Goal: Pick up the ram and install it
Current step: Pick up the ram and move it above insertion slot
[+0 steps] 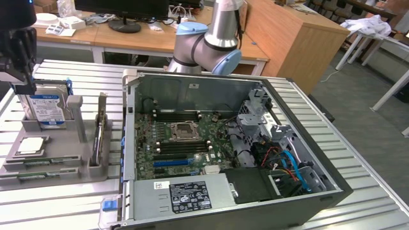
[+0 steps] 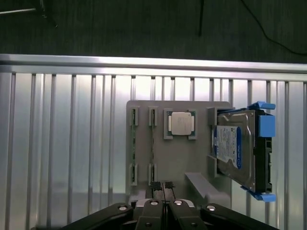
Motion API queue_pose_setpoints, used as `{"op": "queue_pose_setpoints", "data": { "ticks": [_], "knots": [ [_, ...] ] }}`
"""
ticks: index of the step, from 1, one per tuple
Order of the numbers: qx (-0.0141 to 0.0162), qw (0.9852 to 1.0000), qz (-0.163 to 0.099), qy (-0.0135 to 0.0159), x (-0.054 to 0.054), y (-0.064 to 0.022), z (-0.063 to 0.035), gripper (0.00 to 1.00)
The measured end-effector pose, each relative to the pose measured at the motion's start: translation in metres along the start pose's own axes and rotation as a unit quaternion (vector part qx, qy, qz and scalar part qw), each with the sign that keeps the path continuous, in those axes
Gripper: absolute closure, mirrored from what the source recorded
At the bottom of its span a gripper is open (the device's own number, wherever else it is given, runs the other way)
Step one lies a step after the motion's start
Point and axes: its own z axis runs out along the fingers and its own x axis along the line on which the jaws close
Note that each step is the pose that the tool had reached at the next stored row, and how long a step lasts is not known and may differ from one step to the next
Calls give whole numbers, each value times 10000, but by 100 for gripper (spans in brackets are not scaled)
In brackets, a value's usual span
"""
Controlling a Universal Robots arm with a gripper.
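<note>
The black tool (image 2: pixel 162 185) is hanging pinched shut and empty near the thin green ram stick (image 2: pixel 152 143), which is sitting edgewise in the grey tray (image 2: pixel 192 158) at the exterior view's lower left. Descending like this, it is probably risking a jab to the board's edge.

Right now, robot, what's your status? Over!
End effector shut, empty, above the grey holder. Ram in its holder slot, not yet picked. Processor and hard drive alongside, not blocking.

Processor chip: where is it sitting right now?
The processor chip lies flat in the grey holder on the exterior view's left, between the upright hard drive and the ram slots.
</note>
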Motion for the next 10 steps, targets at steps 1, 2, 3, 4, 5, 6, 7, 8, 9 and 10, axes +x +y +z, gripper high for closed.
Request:
{"op": "queue_pose_setpoints", "data": {
  "ticks": [1, 2, 3, 4, 5, 6, 7, 8, 9, 10],
  "knots": [
    [0, 10000, -2, -1, 1, -17, -1, 89],
    [0, 10000, -4, -1, 2, -33, -2, 89],
    [0, 10000, -7, -2, 3, -48, -3, 89],
    [-1, 10000, -9, -2, 4, -63, -3, 89],
    [0, 10000, -10, -2, 5, -77, -4, 89],
    [0, 10000, -12, -2, 5, -90, -4, 89],
    [0, 10000, -13, -2, 6, -102, -5, 89],
    [0, 10000, -15, -3, 6, -110, -5, 89],
    [0, 10000, -15, -2, 6, -111, -5, 89],
    [-1, 10000, -15, -2, 6, -112, -4, 89]
  ]
}}
